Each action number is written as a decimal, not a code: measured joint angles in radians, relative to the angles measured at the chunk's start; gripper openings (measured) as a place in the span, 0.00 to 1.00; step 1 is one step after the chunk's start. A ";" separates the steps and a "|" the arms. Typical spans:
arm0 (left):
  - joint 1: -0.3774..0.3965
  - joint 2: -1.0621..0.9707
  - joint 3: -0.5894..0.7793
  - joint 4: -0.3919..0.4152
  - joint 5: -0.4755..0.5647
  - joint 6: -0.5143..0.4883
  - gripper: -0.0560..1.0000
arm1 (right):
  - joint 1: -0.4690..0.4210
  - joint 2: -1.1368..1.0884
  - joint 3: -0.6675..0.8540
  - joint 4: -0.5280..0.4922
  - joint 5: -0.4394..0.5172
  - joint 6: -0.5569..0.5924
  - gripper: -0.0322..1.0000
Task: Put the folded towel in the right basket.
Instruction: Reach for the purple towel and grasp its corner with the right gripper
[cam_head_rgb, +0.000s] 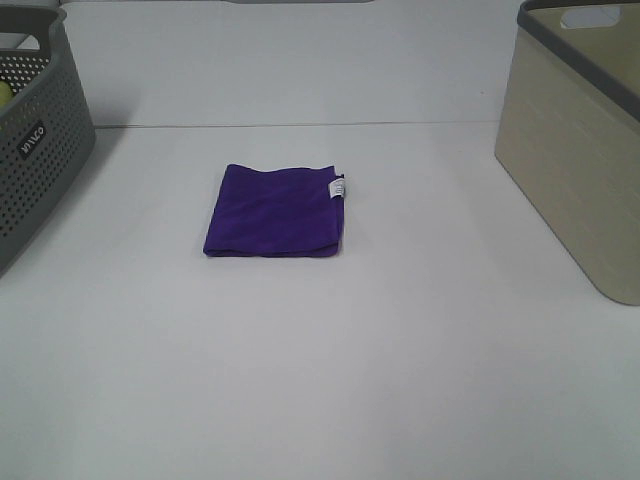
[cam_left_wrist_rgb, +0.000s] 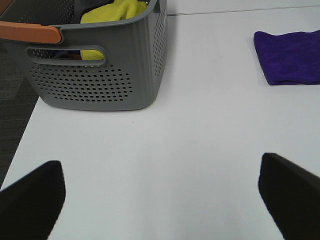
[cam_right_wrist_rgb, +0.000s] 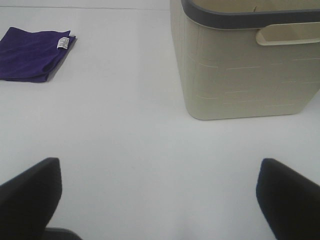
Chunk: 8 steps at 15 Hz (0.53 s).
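The folded purple towel (cam_head_rgb: 276, 211) lies flat in the middle of the white table, with a small white label at its right corner. It also shows in the left wrist view (cam_left_wrist_rgb: 291, 56) and the right wrist view (cam_right_wrist_rgb: 34, 53). The beige right basket (cam_head_rgb: 585, 140) stands at the right edge, also in the right wrist view (cam_right_wrist_rgb: 240, 65). Neither arm shows in the high view. My left gripper (cam_left_wrist_rgb: 162, 197) is open and empty, far from the towel. My right gripper (cam_right_wrist_rgb: 157, 197) is open and empty, near the beige basket.
A grey perforated basket (cam_head_rgb: 35, 140) stands at the left edge. In the left wrist view it (cam_left_wrist_rgb: 100, 70) has an orange handle and holds a yellow cloth (cam_left_wrist_rgb: 112, 12). The table's left edge (cam_left_wrist_rgb: 20, 140) drops to dark floor.
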<state>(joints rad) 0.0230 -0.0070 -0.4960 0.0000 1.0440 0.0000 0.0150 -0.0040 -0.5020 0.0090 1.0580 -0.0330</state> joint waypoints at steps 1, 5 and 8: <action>0.000 0.000 0.000 0.000 0.000 0.000 0.99 | 0.000 0.000 0.000 0.000 0.000 0.000 0.96; 0.000 0.000 0.000 0.000 0.000 0.000 0.99 | 0.000 0.000 0.000 0.000 0.000 0.000 0.96; 0.000 0.000 0.000 0.000 0.000 0.000 0.99 | 0.000 0.000 0.000 0.000 0.000 0.000 0.96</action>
<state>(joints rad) 0.0230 -0.0070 -0.4960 0.0000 1.0440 0.0000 0.0150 -0.0040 -0.5020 0.0090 1.0580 -0.0330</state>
